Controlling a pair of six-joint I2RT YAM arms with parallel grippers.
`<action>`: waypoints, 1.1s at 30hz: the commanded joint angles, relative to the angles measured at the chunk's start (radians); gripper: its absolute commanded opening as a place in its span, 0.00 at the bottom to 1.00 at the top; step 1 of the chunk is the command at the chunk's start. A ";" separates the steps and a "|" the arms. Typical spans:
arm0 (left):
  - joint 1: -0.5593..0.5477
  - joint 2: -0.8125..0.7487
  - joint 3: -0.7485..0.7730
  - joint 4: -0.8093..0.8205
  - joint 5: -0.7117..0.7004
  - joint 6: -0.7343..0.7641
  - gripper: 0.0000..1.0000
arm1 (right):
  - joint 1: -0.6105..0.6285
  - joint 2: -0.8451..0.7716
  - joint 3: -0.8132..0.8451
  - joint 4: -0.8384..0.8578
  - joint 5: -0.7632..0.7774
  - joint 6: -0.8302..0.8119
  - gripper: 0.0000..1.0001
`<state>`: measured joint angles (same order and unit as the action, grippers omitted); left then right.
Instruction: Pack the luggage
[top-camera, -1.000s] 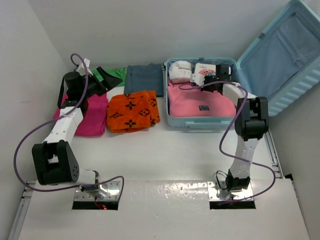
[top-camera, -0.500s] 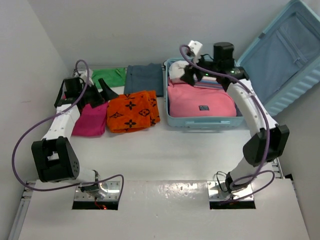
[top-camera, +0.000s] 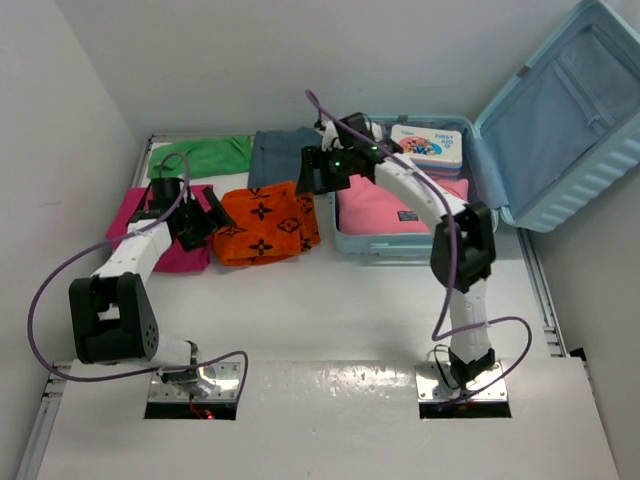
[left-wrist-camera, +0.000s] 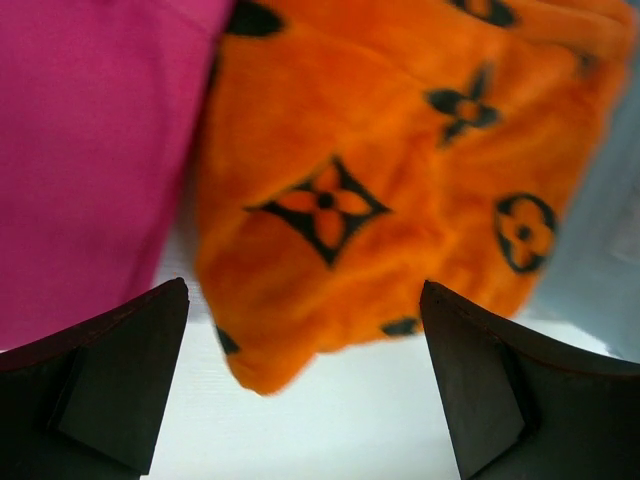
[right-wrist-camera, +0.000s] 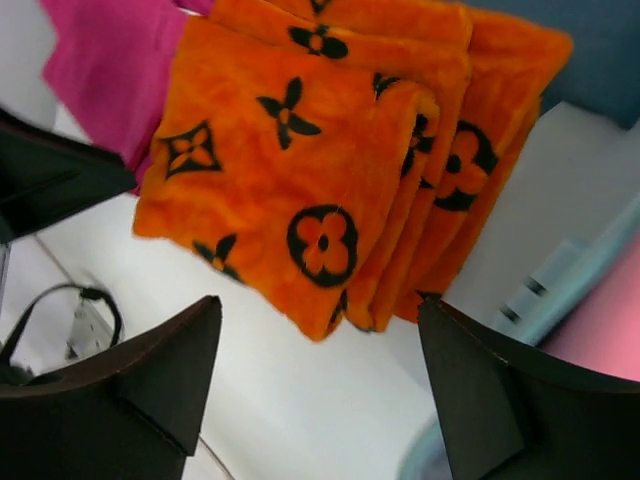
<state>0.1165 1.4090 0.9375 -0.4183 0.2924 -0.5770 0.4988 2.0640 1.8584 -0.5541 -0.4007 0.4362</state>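
Observation:
The luggage (top-camera: 400, 243), a pale blue hard-shell suitcase, lies open at the back right with its lid (top-camera: 560, 110) leaning up. A pink folded garment (top-camera: 400, 205) and a white picture pouch (top-camera: 427, 145) lie inside. A folded orange blanket (top-camera: 265, 220) with black flower marks lies left of the luggage. My right gripper (top-camera: 310, 175) hangs open above the blanket's far right part; its wrist view shows the orange blanket (right-wrist-camera: 320, 170) beyond empty jaws. My left gripper (top-camera: 205, 222) stands open at the blanket's left edge, and the orange blanket (left-wrist-camera: 380, 190) lies just ahead of its fingers (left-wrist-camera: 110, 390).
A magenta garment (top-camera: 135, 205) lies left of the blanket under my left arm. A green garment (top-camera: 200, 155) and a grey-blue garment (top-camera: 280, 155) lie along the back wall. The luggage's near rim (right-wrist-camera: 560, 290) runs close beside the blanket's right side.
My right arm swung left from over the luggage to above the orange blanket, and its jaws opened. My left gripper moved down and back to the blanket's left edge.

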 joint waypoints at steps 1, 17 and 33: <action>-0.009 0.060 0.000 0.007 -0.133 -0.052 1.00 | 0.065 0.071 0.139 -0.044 0.089 0.157 0.79; -0.078 0.337 0.064 0.141 0.014 -0.092 0.84 | 0.119 0.252 0.194 -0.136 0.326 0.170 0.99; 0.083 0.245 -0.026 0.038 -0.073 0.058 0.33 | 0.144 0.404 0.206 -0.106 0.326 0.131 0.99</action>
<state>0.1726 1.6829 0.9268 -0.3351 0.2863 -0.5579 0.6479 2.4050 2.0502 -0.6075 -0.1116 0.5789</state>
